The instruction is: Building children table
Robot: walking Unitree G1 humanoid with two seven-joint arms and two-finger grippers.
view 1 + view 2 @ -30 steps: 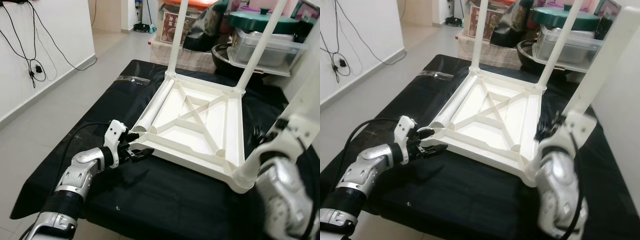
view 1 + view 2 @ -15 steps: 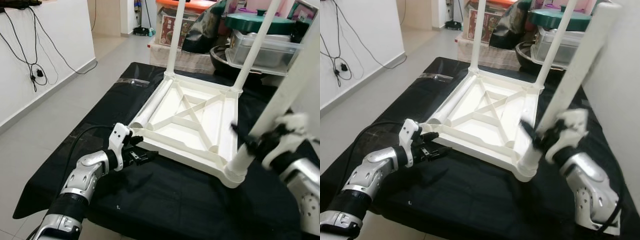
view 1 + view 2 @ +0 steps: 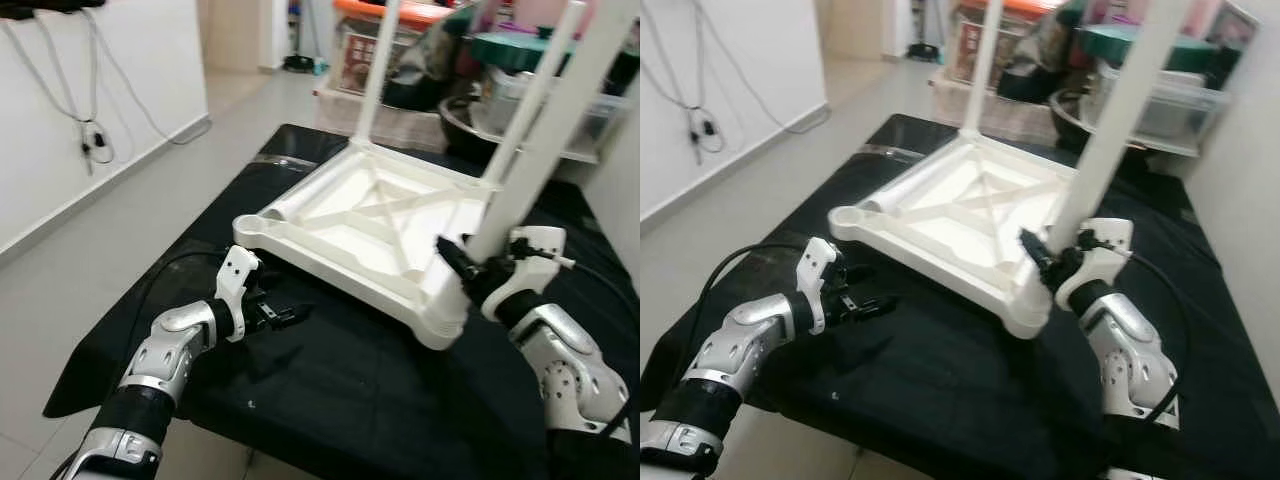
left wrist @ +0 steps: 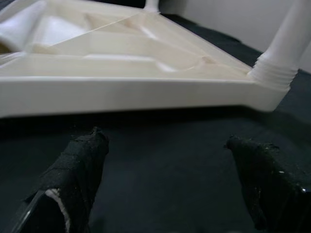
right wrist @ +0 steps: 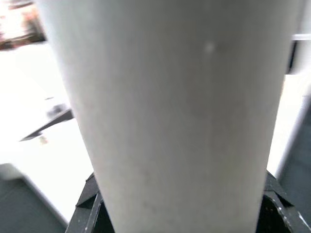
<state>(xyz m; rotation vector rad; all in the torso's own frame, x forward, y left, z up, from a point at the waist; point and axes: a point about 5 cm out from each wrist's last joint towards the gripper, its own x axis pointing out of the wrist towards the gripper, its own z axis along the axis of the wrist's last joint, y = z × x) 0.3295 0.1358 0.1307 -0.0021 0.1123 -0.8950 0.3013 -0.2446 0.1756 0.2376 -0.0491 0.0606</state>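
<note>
**Third leg gripped at the near corner, left gripper standing off**

The right gripper was clenched around the white table leg just above its socket; in the right wrist view the leg's shaft ran between the black fingers. The grip sat low on the leg, probably to steady or turn it into the near corner socket with least leverage lost.

The left gripper hovered released, jaws spread, just off the near edge of the upturned tabletop and not touching it. The left wrist view showed both fingertips wide apart, with dark cloth between them and the tabletop's rim ahead. Its place suggested readiness to brace the top against sliding.

The tabletop lay underside up, ribs showing, so the sockets faced upward. Two more legs stood at the far corners; the near left socket was empty, and a loose white leg appeared to lie along the top's left side.

All rested on a surface covered with black cloth. Beyond were plastic storage bins and clutter; to the robot's left, a white wall with hanging cables and a pale tiled floor.
</note>
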